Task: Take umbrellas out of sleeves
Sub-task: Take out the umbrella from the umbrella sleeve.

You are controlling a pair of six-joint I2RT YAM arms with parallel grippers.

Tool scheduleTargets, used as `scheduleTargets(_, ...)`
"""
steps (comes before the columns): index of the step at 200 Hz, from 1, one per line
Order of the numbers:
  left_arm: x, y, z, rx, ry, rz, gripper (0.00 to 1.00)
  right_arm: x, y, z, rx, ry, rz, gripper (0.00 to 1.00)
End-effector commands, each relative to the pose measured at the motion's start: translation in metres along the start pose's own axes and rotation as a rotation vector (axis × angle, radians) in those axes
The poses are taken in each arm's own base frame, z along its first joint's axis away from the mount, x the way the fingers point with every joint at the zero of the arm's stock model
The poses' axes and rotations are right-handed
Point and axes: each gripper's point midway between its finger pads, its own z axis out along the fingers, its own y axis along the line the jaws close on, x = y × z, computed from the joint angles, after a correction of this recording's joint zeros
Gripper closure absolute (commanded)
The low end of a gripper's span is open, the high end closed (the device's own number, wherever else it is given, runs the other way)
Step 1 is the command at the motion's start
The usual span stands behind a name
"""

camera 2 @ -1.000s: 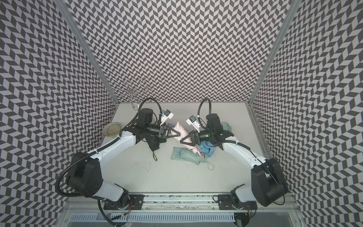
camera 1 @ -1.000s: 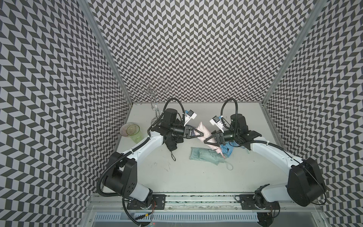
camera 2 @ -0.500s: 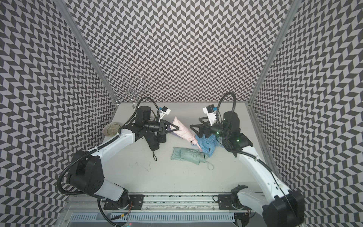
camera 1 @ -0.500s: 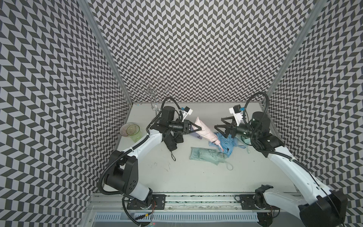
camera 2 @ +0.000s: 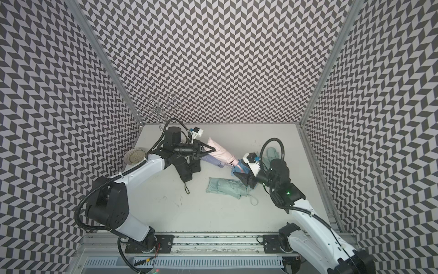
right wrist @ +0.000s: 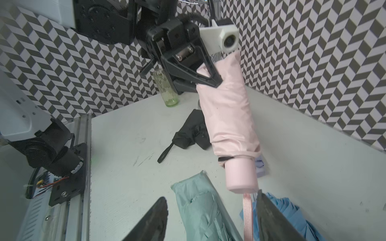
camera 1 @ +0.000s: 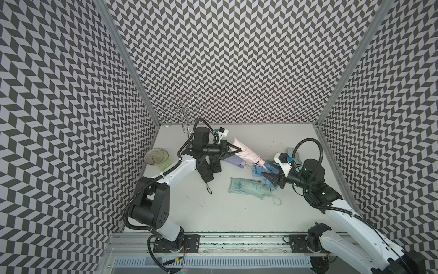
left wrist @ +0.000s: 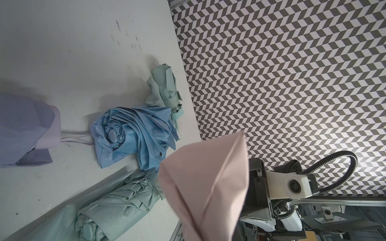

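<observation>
Grip shd be taken on the pink umbrella (camera 1: 260, 163) at its handle (right wrist: 241, 179), not its strap (right wrist: 247, 210), by the right gripper (right wrist: 212, 197) (jaws apart, just short of it), then a pull made straight along the pink sleeve (right wrist: 227, 116), clamped at its closed end by the left gripper (right wrist: 217, 82) above mid-desk.

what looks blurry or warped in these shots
Left wrist view: the pink sleeve is out of focus, the lilac umbrella sharper. Right wrist view: the right gripper has smeared fingers, and the wall pattern bends toward the edges. Both top views: sharp, evenly lit, only faint shadows.
</observation>
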Motion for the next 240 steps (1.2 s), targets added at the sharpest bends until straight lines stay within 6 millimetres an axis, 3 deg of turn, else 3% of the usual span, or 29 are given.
scheduleTargets(1, -0.004, -0.024, -0.003, 0.048, -0.007, 0.072, 1.0, -0.02, -0.001, 0.006, -0.004, -0.074, -0.126, 0.37)
scheduleTargets(64, 0.002, -0.025, -0.002, 0.057, 0.008, 0.077, 1.0, -0.015, -0.014, 0.018, 0.044, -0.06, -0.132, 0.37)
scheduleTargets(124, 0.005, -0.023, 0.002, 0.064, 0.027, 0.075, 1.0, -0.005, -0.018, 0.03, 0.03, -0.026, -0.127, 0.55)
scheduleTargets(200, 0.009, -0.023, 0.007, 0.068, 0.043, 0.075, 1.0, -0.006, -0.025, 0.039, 0.039, -0.019, -0.124, 0.61)
scheduleTargets(240, 0.008, -0.024, 0.008, 0.071, 0.046, 0.074, 1.0, -0.007, -0.023, 0.041, 0.015, -0.007, -0.129, 0.85)
